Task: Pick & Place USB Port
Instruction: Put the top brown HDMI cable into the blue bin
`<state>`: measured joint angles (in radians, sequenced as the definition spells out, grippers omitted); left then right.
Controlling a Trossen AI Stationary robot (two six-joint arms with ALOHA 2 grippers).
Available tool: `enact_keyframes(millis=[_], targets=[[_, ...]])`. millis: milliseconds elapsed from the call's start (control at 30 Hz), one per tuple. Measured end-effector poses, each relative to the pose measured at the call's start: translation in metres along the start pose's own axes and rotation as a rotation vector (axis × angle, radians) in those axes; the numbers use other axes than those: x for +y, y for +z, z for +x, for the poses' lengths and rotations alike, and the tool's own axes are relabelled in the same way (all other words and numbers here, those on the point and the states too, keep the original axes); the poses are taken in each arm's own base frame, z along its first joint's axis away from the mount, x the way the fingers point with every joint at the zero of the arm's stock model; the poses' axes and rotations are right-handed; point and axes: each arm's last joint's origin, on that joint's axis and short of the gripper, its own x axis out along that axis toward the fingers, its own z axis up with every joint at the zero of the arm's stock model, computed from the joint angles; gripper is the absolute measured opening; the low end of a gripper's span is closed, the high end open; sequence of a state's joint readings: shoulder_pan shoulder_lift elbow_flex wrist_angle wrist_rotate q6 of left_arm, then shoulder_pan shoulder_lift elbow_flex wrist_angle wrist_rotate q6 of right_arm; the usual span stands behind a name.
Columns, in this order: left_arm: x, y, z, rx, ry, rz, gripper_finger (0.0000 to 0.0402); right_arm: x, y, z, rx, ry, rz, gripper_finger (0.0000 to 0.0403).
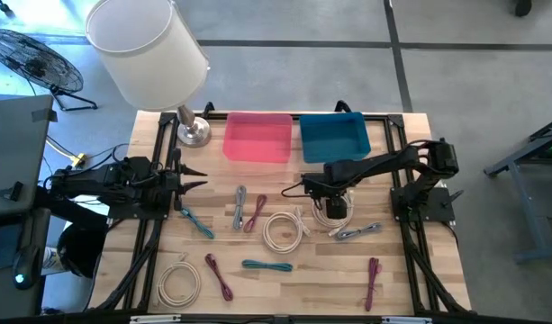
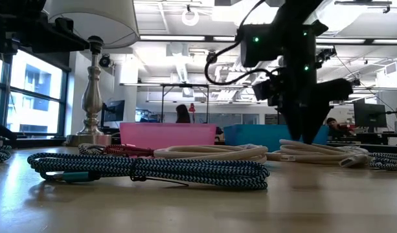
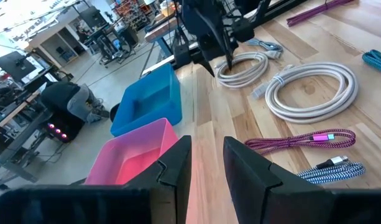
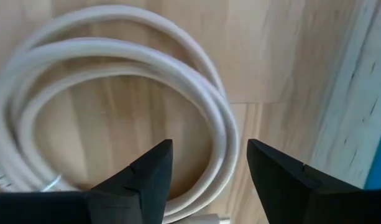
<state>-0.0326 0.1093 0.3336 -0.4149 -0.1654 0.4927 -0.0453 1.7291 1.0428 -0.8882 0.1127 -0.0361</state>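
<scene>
Desk (image 1: 411,270) first: you have a wooden top with a lamp (image 1: 149,49) at the far left corner, and a pink bin (image 1: 257,137) and a blue bin (image 1: 335,137) side by side along the far edge. Both bins look empty, so you should judge nothing placed yet and the whole job still ahead.

Your right gripper (image 1: 332,205) hangs right of the desk's centre, over a small white coiled cable (image 1: 335,210). In its wrist view the pincer stands open, its tips straddling the coil's loops (image 4: 115,81), with nothing gripped. You still need to lower, close, lift and carry to a bin; which bin, the pictures don't say.

Your left gripper (image 1: 193,177) waits at the left edge, fingers (image 3: 178,168) parted a little and holding nothing.

Loose on the desk you also have a larger white coil (image 1: 283,230) near the centre, another white coil (image 1: 178,281) toward the near left corner, teal braided cables (image 1: 266,265), maroon ones (image 1: 373,279) and a grey one (image 1: 357,231) beside the target coil.
</scene>
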Motion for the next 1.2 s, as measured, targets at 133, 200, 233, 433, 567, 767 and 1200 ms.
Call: enact_keyframes(millis=[133,200,233,433,567,767,1200], targets=[[0.0,0.0,0.0,0.0,0.0,0.0,0.0089,-0.005,0.004,0.009,0.006,0.011,0.004,0.0199],[0.0,0.0,0.0,0.001,-0.001,0.0,0.0089,-0.008,0.006,0.015,0.01,0.011,0.006,0.0199],[0.0,0.0,0.0,0.0,-0.001,0.0,0.0089,-0.009,0.008,0.018,0.009,0.004,0.011,0.0199],[0.0,0.0,0.0,0.003,-0.003,0.0,0.009,-0.013,0.009,0.025,0.032,-0.013,0.023,0.015],[0.0,0.0,0.0,0.003,-0.002,0.0,0.009,-0.013,0.01,0.026,0.024,-0.003,0.021,0.004],[0.0,-0.001,0.0,0.006,-0.004,0.001,0.009,-0.016,0.011,0.026,0.011,-0.057,0.084,0.0014],[0.0,-0.001,0.0,0.006,-0.004,-0.003,0.009,0.01,0.0,-0.006,0.108,-0.172,0.035,0.001]])
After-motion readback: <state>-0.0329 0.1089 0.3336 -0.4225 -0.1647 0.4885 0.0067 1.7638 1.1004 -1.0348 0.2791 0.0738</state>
